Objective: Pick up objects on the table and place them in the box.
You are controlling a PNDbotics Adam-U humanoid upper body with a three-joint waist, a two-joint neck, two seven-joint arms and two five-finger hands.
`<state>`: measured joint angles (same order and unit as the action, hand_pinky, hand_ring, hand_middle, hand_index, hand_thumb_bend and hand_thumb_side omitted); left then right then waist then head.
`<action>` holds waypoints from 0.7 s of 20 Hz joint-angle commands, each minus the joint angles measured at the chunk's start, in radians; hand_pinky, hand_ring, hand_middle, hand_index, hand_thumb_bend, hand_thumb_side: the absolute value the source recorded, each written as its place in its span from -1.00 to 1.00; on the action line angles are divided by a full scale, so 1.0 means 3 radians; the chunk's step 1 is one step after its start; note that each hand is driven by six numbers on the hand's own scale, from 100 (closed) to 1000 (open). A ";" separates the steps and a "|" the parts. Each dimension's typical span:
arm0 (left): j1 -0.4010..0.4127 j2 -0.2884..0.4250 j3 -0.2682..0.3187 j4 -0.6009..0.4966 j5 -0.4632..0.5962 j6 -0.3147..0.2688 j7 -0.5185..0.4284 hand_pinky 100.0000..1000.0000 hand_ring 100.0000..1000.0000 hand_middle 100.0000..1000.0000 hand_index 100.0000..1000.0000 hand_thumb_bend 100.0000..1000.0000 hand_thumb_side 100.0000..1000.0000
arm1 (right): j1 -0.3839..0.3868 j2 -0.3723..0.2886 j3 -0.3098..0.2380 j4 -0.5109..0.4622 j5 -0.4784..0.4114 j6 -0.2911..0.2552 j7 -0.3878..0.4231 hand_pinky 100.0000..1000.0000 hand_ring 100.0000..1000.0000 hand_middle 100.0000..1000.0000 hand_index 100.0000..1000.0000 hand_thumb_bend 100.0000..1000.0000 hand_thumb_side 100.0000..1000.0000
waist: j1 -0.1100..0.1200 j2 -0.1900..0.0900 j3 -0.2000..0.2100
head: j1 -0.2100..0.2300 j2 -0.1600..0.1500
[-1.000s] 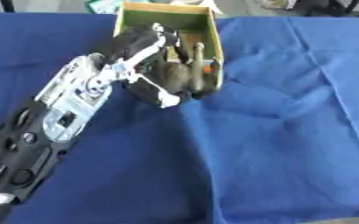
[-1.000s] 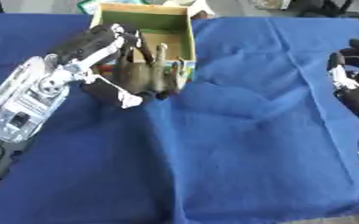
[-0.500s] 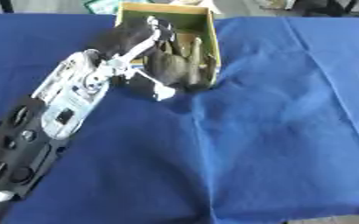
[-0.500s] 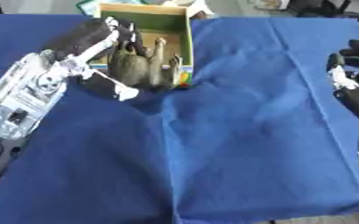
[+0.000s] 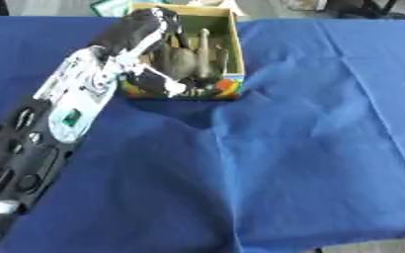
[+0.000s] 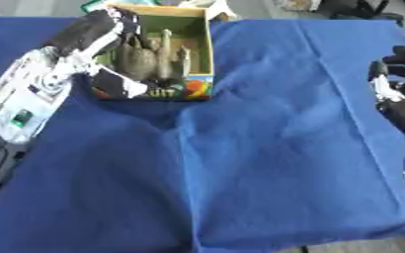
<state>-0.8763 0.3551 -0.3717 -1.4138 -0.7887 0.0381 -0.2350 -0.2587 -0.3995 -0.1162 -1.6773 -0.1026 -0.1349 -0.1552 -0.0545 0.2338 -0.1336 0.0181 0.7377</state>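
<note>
Toy (image 5: 182, 62), olive-grey with thin upright parts, held over box (image 5: 231, 59) at upper centre; probably light, stiff plastic, best held by the thick body. Left hand (image 5: 150, 34) curled around it. Right hand (image 6: 396, 79) at right edge, fingers unclear. Soft wrinkled blue cloth (image 5: 309, 148) elsewhere.

Surface: table draped in a wrinkled blue cloth (image 5: 266, 148).
On it: open cardboard box (image 5: 232, 49) with green interior, directly under the left hand (image 5: 145, 34), well apart from the right hand (image 6: 400, 74).
</note>
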 commanded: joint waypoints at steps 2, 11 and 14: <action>-0.0191 -0.0105 0.0149 0.0296 -0.0180 -0.0002 0.0151 0.30 0.06 -0.30 0.04 -0.38 -1.00 | -0.0040 -0.0057 0.0003 -0.0026 -0.0027 -0.0004 0.0022 0.04 0.31 0.22 0.51 -0.66 -0.64 | -0.0002 -0.0067 -0.0043 | 0.0026 -0.0018; -0.0427 -0.0380 0.0453 0.1006 -0.0602 0.0069 0.0503 0.27 0.05 -0.29 0.05 -0.36 -1.00 | -0.0060 -0.0043 0.0040 -0.0019 -0.0038 -0.0003 0.0064 0.04 0.31 0.22 0.51 -0.66 -0.65 | 0.0006 -0.0041 -0.0176 | 0.0074 -0.0046; -0.0481 -0.0466 0.0585 0.1215 -0.0759 0.0141 0.0687 0.24 0.05 -0.27 0.06 -0.36 -1.00 | -0.0071 -0.0035 0.0055 -0.0017 -0.0042 -0.0002 0.0081 0.04 0.31 0.22 0.51 -0.66 -0.65 | 0.0010 -0.0035 -0.0225 | 0.0098 -0.0059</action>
<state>-0.9889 0.2210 -0.2210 -1.0577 -0.9956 0.0735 -0.0534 -0.2658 -0.3927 -0.0973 -1.6768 -0.1078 -0.1344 -0.1352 -0.0512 0.2391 -0.2006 0.0430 0.7300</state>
